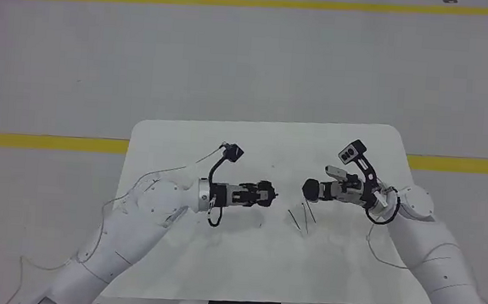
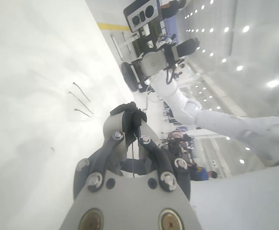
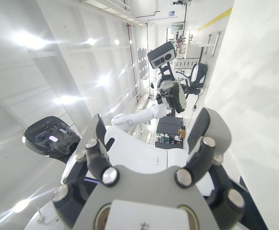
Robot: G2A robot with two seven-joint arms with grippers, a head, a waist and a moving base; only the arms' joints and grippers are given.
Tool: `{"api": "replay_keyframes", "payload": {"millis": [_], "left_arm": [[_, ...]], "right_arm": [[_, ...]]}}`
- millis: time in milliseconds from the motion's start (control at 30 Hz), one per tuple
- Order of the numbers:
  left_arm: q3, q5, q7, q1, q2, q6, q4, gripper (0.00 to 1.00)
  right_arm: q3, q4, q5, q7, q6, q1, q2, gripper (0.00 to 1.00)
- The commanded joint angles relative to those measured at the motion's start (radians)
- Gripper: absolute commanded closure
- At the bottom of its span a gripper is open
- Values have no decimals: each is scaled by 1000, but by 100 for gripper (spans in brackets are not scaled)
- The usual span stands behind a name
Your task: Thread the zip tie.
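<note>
Running back from the pinched fingertips toward the wrist, a thin dark zip tie (image 2: 132, 156) is clamped in the left end effector (image 2: 130, 115), whose fingers are pressed fully together on it. Three more zip ties (image 2: 81, 102) lie loose and roughly parallel on the white surface (image 1: 219, 261), close to one another and near the middle. The right end effector (image 3: 151, 119) faces the left one across a small gap above the surface, its fingers spread wide with nothing between them.
</note>
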Motion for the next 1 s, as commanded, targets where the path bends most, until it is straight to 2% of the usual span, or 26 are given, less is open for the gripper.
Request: {"api": "replay_keyframes", "payload": {"millis": [0,167,400,467,533,633,700,800,900,967], "left_arm": [[4,67,54,6,2,0,-25,100],[14,160,194,27,12,0,-75,100],[16,156,202,30,14,0,-78,100],[16,156,202,30,14,0,-78,100],[16,156,202,30,14,0,-78,100],[16,156,202,30,14,0,-78,100],[16,156,202,30,14,0,-78,100],[16,156,202,30,14,0,-78,100],[16,156,202,30,14,0,-78,100],[16,156,202,30,14,0,-78,100]], "right_arm": [[0,0,0,0,0,0,0,0],[0,0,0,0,0,0,0,0],[1,-3,-14,-19,0,-2,0,0],[15,-21,-175,-111,7,-1,12,0],[36,-68,-305,-184,58,-13,25,0],[69,-137,-452,-233,145,-35,44,0],[83,-192,-553,-235,212,-54,57,0],[88,-261,-669,-213,275,-72,70,0],[72,-305,-757,-152,277,-77,78,0],[67,-308,-781,-142,276,-76,80,0]]}}
